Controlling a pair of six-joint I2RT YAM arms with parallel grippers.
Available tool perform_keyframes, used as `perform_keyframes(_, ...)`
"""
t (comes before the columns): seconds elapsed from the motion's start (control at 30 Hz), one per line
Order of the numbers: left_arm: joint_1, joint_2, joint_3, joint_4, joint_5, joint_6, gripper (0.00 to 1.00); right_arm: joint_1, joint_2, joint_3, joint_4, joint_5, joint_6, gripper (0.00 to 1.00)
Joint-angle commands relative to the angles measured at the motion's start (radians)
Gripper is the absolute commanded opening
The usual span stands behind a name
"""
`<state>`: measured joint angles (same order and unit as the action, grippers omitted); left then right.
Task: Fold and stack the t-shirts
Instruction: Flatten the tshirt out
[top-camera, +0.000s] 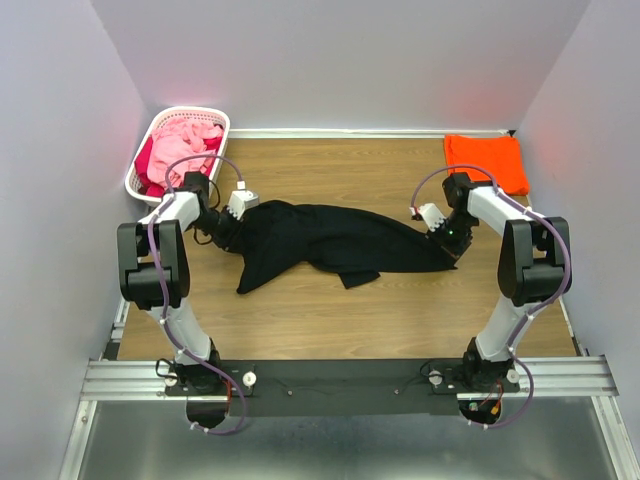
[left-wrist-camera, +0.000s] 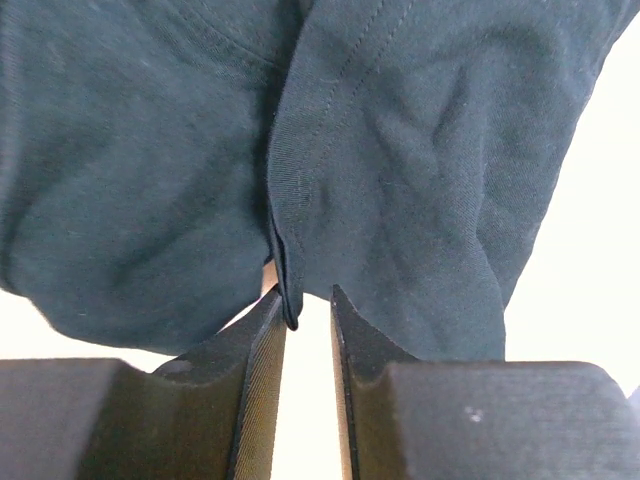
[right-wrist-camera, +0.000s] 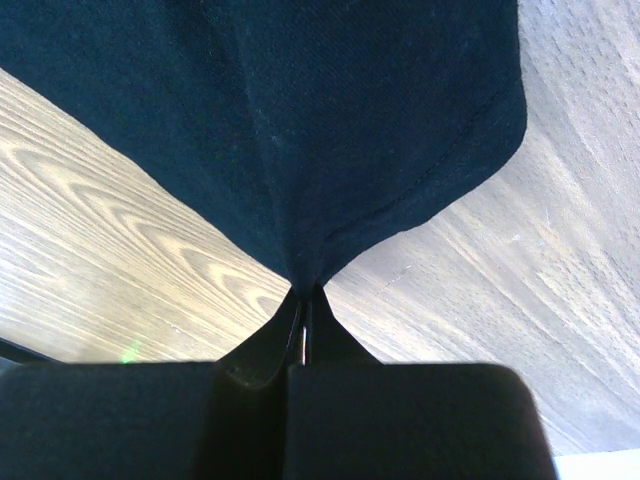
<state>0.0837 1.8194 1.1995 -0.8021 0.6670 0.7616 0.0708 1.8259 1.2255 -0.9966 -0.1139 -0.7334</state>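
Black t-shirt (top-camera: 330, 240) edge is clamped in the right end effector (right-wrist-camera: 305, 295). The left end effector (left-wrist-camera: 305, 300) stands narrowly apart around a hem. The cloth sprawls bunched across the middle of the worktop (top-camera: 400, 310). That shallow left bite may slip off.

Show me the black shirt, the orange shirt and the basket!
black shirt (top-camera: 330, 240), top view, middle of the spread cloth.
orange shirt (top-camera: 487, 160), top view, middle of the cloth.
basket (top-camera: 188, 109), top view, its far white rim.
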Motion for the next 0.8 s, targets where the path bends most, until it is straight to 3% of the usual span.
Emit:
perform_keyframes(0.0,-0.004,-0.012,-0.034,-0.005,-0.003,0.002,0.29,-0.005,0.010,0.000,-0.023,0.000,0.005,0.00)
perform_keyframes(0.13,-0.004,-0.060,-0.054,-0.003,0.000,0.004,0.20,-0.006,0.016,-0.001,-0.023,-0.006,0.008,0.00)
perform_keyframes(0.27,-0.002,-0.084,-0.041,-0.015,0.013,0.001,0.00,-0.005,0.016,0.003,-0.022,-0.004,0.009,0.00)
perform_keyframes(0.6,0.001,-0.190,0.151,-0.072,0.023,-0.019,0.00,-0.046,0.010,0.090,-0.054,-0.038,0.026,0.01)
perform_keyframes(0.77,0.059,-0.247,0.392,-0.054,0.061,-0.108,0.00,-0.114,0.013,0.351,-0.163,-0.110,0.046,0.01)
